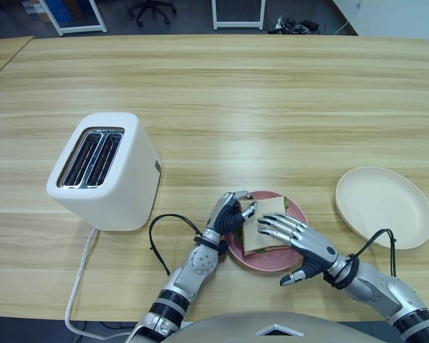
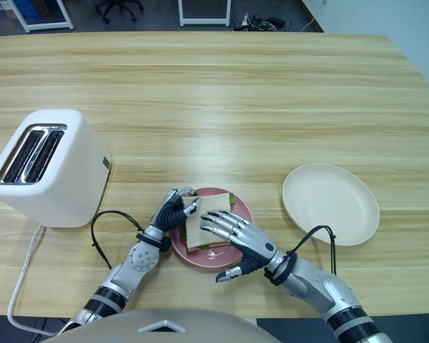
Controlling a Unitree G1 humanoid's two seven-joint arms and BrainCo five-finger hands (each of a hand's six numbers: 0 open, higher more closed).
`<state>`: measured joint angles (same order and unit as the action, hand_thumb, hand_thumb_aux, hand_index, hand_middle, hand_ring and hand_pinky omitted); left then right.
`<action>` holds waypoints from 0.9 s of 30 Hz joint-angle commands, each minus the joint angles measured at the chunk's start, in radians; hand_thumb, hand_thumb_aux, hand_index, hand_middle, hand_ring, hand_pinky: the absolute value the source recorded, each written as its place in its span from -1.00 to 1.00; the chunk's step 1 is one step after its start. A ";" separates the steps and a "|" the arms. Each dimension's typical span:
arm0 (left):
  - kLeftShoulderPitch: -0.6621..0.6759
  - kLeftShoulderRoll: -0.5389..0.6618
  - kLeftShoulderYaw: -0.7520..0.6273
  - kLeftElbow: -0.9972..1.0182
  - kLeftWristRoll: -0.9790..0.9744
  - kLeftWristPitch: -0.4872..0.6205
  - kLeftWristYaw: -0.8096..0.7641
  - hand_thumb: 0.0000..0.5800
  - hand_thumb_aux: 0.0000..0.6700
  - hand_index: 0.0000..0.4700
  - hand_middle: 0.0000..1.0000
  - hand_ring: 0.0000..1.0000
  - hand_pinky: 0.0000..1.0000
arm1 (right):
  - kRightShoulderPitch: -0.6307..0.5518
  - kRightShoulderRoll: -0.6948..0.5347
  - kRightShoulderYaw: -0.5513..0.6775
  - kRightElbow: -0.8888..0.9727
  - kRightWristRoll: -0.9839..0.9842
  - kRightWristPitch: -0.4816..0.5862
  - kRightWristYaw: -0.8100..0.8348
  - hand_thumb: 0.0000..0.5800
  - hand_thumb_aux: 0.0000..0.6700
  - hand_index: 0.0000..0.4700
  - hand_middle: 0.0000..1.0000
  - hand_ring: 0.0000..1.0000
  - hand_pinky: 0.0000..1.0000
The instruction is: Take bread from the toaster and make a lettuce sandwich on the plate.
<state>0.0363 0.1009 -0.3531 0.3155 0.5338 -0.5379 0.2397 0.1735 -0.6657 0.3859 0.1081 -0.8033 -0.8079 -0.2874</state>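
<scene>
1. Pale wooden table [image 1: 272,107] filled the scene, with an office chair [image 1: 151,8] on the dark floor beyond its far edge.
2. Near the table's near edge, at centre, a bread slice [image 1: 268,209] lay on lettuce [image 2: 231,200] on the pink plate [image 1: 272,263].
3. The left hand [image 1: 231,211] sat at that plate's left rim, fingers curled and closed on the slice's left edge.
4. The right hand [image 1: 307,243] lay over the slice's right part, fingers spread apart, holding nothing.
5. A cream plate [image 1: 382,207] sat to the right, apart from the pink one.
6. A white toaster [image 1: 121,193] stood to the left, its 2 slots [image 1: 93,158] facing up and its cord [image 1: 82,279] trailing toward the near edge.
</scene>
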 commanded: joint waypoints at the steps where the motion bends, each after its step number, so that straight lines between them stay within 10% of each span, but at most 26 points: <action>1: 0.010 0.056 -0.019 -0.116 0.190 -0.041 0.138 0.74 0.28 0.28 0.83 0.83 0.83 | 0.022 -0.018 0.020 0.111 -0.041 0.097 0.096 -1.00 -1.00 -1.00 -1.00 -1.00 -1.00; 2: 0.006 0.077 -0.014 -0.161 0.263 -0.037 0.196 -0.76 -0.87 -0.87 0.44 0.44 0.44 | 0.021 -0.019 0.020 0.118 -0.036 0.100 0.101 -1.00 -1.00 -1.00 -1.00 -1.00 -1.00; 3: 0.002 0.099 -0.004 -0.212 0.329 -0.028 0.248 -1.00 -1.00 -1.00 -0.76 -0.76 -0.76 | 0.018 -0.019 0.024 0.131 -0.037 0.104 0.104 -1.00 -1.00 -1.00 -1.00 -1.00 -1.00; 4: -0.004 0.118 0.014 -0.261 0.386 -0.013 0.297 -1.00 -1.00 -1.00 -1.00 -1.00 -1.00 | 0.015 -0.020 0.026 0.140 -0.034 0.107 0.111 -1.00 -1.00 -1.00 -1.00 -1.00 -1.00; 12: 0.001 0.258 0.227 -0.437 0.421 0.070 0.410 -1.00 -1.00 -1.00 -1.00 -1.00 -1.00 | -0.047 -0.014 0.052 0.177 -0.019 0.089 0.129 -1.00 -1.00 -1.00 -1.00 -1.00 -1.00; 17: 0.137 0.354 0.176 -0.465 0.230 -0.124 0.310 -1.00 -1.00 -1.00 -1.00 -1.00 -1.00 | -0.115 0.041 0.041 0.163 -0.057 0.065 -0.002 -0.86 -0.93 -0.93 -1.00 -1.00 -1.00; 18: 0.177 0.390 0.132 -0.453 0.190 -0.183 0.258 0.82 0.40 0.40 0.14 0.14 0.14 | -0.130 0.097 0.008 0.138 -0.036 0.064 -0.084 0.74 0.28 0.28 -0.92 -0.92 -0.92; 19: 0.209 0.417 0.097 -0.439 0.163 -0.225 0.212 1.00 1.00 1.00 0.74 0.74 0.74 | -0.138 0.143 -0.021 0.113 0.005 0.057 -0.134 1.00 1.00 1.00 1.00 1.00 1.00; 20: 0.244 0.447 0.063 -0.423 0.145 -0.258 0.162 1.00 1.00 1.00 1.00 1.00 1.00 | -0.143 0.184 -0.050 0.081 0.054 0.046 -0.171 1.00 1.00 1.00 1.00 1.00 1.00; 27: 0.379 0.503 -0.048 -0.400 0.003 -0.246 -0.123 1.00 1.00 1.00 1.00 1.00 1.00 | -0.012 0.182 -0.168 -0.076 0.357 0.004 -0.080 1.00 1.00 1.00 1.00 1.00 1.00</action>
<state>0.3837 0.6043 -0.3626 -0.0905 0.5670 -0.8139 0.1868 0.0888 -0.4283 0.2286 0.0687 -0.5242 -0.7765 -0.4411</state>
